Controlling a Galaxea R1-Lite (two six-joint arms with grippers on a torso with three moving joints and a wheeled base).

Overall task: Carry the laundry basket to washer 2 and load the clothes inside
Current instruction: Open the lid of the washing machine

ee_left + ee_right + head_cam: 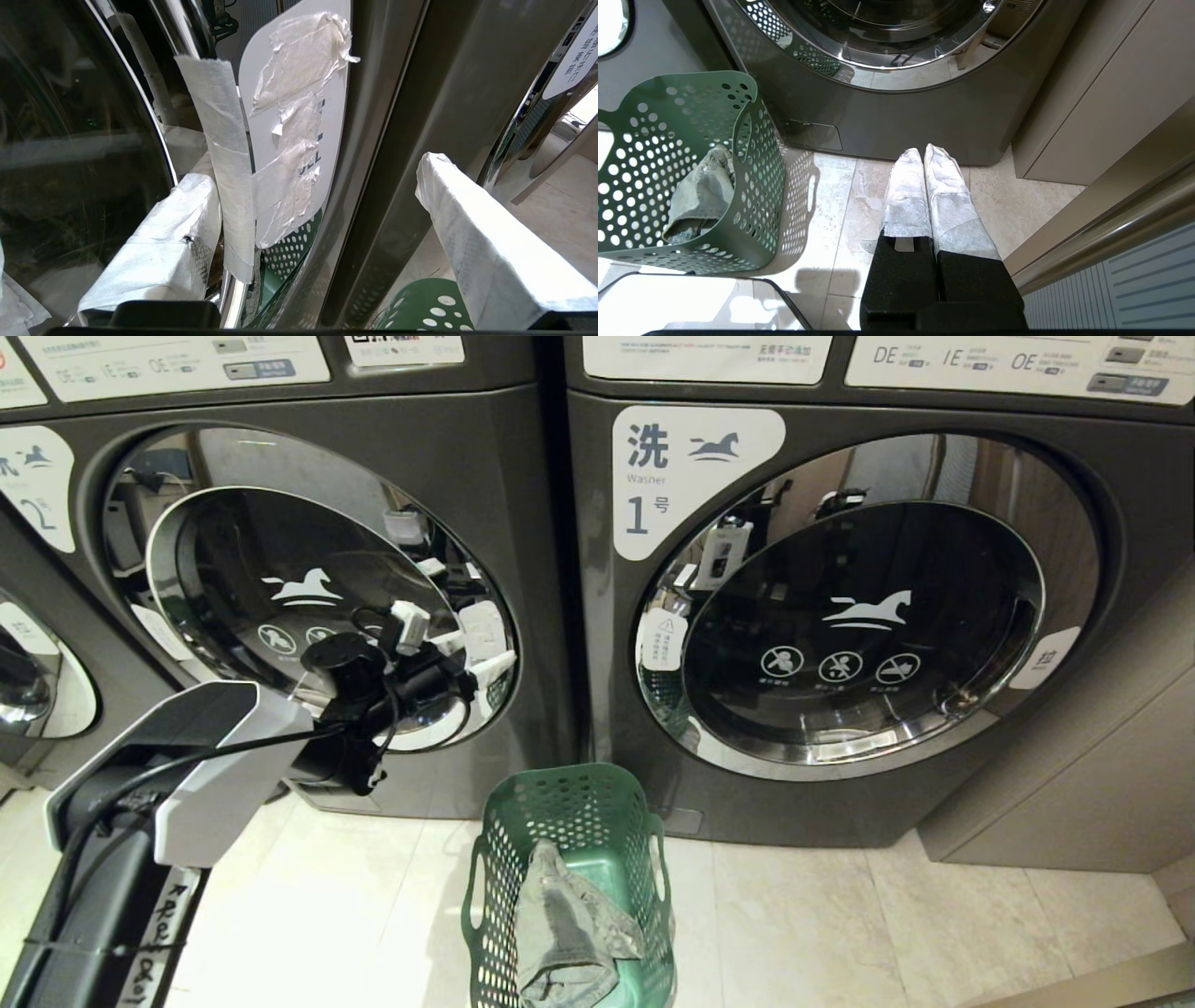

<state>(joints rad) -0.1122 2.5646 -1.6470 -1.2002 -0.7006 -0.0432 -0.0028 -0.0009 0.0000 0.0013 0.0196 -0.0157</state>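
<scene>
**Left gripper spread at the door edge of washer 2; basket set on the floor**

The left gripper (pixel 481 649) is held up against the right rim of the round door of washer 2 (pixel 308 607), where a white label with torn tape (pixel 292 126) is stuck beside the chrome ring. Its jaws are spread wide: in the left wrist view one wrapped finger (pixel 159 247) is seen in front of the dark glass and the other (pixel 490 252) well apart, over the grey front panel, with the door's rim and the taped label between them. Nothing is pinched. The door is seen closed.

The laundry basket (pixel 597 803) is set on the pale tiled floor (pixel 822 933), just in front of the dark seam between washer 2 and washer 1 (pixel 840 616), its far rim near the washers' base. The clothes (pixel 565 933) are lying inside it, draped up against the near wall. Open floor is left on both sides of the basket, wider towards the right, where a beige cabinet (pixel 1074 784) bounds the space.

The right gripper (pixel 924 186) is parked low over the tiles in front of washer 1, beside the basket, its wrapped fingers pressed together on nothing.
</scene>
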